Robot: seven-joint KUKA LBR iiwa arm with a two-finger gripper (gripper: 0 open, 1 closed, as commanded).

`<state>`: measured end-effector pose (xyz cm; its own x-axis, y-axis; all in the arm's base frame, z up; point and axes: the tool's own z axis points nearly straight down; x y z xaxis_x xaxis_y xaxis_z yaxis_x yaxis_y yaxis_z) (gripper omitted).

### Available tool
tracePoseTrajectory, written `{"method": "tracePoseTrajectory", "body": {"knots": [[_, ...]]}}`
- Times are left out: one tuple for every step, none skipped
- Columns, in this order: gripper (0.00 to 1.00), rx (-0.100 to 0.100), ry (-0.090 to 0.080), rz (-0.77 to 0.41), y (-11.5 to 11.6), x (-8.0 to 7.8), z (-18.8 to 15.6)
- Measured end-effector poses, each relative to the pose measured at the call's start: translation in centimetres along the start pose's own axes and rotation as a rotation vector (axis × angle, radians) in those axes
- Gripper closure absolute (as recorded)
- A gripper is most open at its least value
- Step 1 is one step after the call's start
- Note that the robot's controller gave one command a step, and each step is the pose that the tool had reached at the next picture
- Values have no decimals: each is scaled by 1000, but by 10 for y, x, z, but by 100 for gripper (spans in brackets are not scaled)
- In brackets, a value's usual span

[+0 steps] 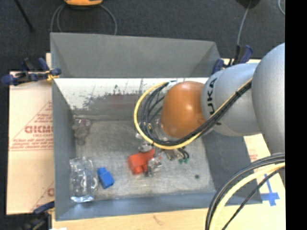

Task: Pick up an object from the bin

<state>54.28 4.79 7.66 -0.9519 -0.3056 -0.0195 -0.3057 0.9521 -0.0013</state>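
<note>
Camera view looks down into the grey metal bin (62,109), with the arm (240,99) reaching in from the right. Its orange wrist cover (181,110) hangs over the middle of the bin, ringed by loops of yellow and black cable (142,110).

Below that cover the jaws are low over the bin floor, a little forward of centre. Their metal end sits at the right edge of a small red chunky piece (137,163) lying on the floor near the front. It is very close to that piece, but touching or just beside cannot be told. The cover and cables hide much of the jaws from above. How far they stand open, and whether they have hold of the red piece, cannot be told.

A tiny green thing (183,160) lies just to the right of the jaws. Left of the red piece, near it but apart, is a small blue block (105,177), tilted on the floor. Just beside the block, in the front left corner, lies a crumpled clear plastic piece (81,180). A second small clear item (80,129) rests farther back along the left wall, well apart from the jaws.
</note>
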Motion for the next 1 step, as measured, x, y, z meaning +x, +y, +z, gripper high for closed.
{"method": "tracePoseTrajectory", "body": {"knots": [[100,2,7,-75,-7,-10,-184]]}}
